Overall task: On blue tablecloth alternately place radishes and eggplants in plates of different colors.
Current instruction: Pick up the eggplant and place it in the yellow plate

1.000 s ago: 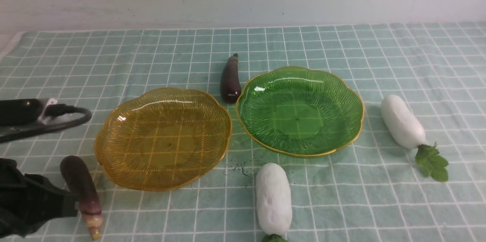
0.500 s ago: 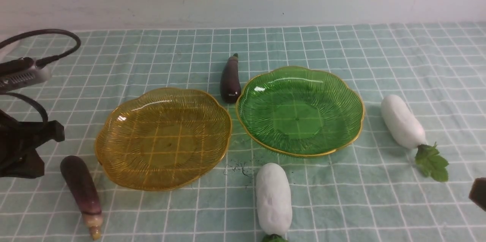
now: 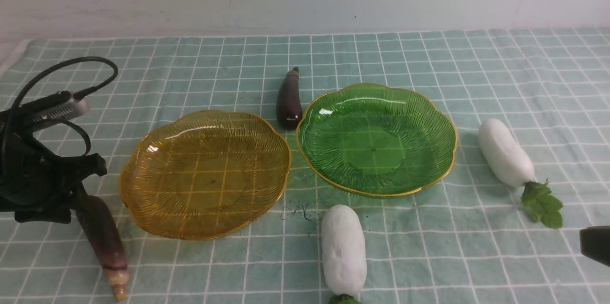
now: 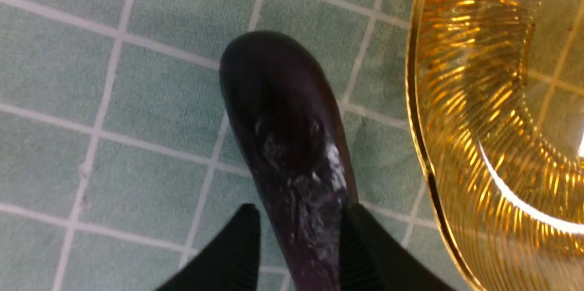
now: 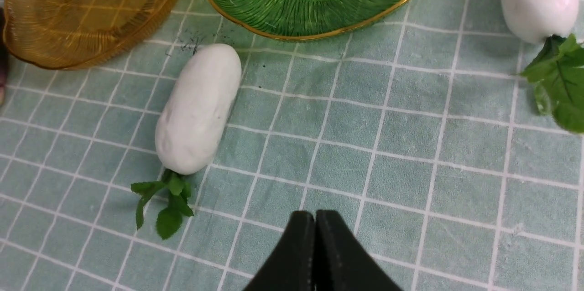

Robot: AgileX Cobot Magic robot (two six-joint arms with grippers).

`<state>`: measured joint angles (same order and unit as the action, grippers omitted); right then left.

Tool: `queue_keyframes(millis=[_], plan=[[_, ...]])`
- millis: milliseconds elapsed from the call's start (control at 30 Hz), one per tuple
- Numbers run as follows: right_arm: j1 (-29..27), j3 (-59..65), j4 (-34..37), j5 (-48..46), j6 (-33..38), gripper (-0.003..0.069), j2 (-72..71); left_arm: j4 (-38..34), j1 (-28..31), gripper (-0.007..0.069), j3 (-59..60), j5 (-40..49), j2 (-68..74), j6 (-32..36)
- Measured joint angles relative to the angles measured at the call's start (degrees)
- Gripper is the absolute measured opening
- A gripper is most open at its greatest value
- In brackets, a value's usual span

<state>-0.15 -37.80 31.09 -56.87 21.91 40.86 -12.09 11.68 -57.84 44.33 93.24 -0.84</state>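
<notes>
Left wrist view: the eggplant I am after lies on the cloth, just beside the amber plate. My left tool is parted over it, grasping nothing; I should straddle the body evenly, then lift straight up. The plate's rim crowds one finger, so I must descend carefully. My right tool is clenched, empty, apart from the nearer radish.
</notes>
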Motion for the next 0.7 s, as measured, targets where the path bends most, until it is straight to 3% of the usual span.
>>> queue_keyframes(millis=[33,67,100,233,300,367,467,700], plan=[[0.0,0.0,0.05,0.15,0.0,-0.0014,0.0,-0.22,0.0,0.028,0.0,-0.3,0.47,0.0],[0.0,0.0,0.05,0.46,0.0,-0.0014,0.0,-1.16,0.0,0.0376,0.0,-1.65,2.18,0.0],[0.0,0.0,0.05,0.68,0.0,-0.0014,0.0,-1.46,0.0,0.0419,0.0,-2.26,3.1,0.0],[0.0,0.0,0.19,1.2,0.0,-0.0014,0.0,-1.89,0.0,0.0534,0.0,-4.25,7.31,0.0],[0.0,0.0,0.31,1.2,0.0,-0.0014,0.0,-1.91,0.0,0.0541,0.0,-4.65,8.69,0.0],[0.0,0.0,0.37,1.33,0.0,-0.0014,0.0,-1.91,0.0,0.0501,0.0,-5.1,10.02,0.0],[0.0,0.0,0.42,1.48,0.05,-0.0014,0.0,-1.4,0.0,0.0321,-0.96,-4.61,10.17,0.0],[0.0,-2.85,-3.99,0.64,-6.22,-0.0014,4.47,-0.77,-0.92,0.0331,-13.59,3.85,6.48,2.19]])
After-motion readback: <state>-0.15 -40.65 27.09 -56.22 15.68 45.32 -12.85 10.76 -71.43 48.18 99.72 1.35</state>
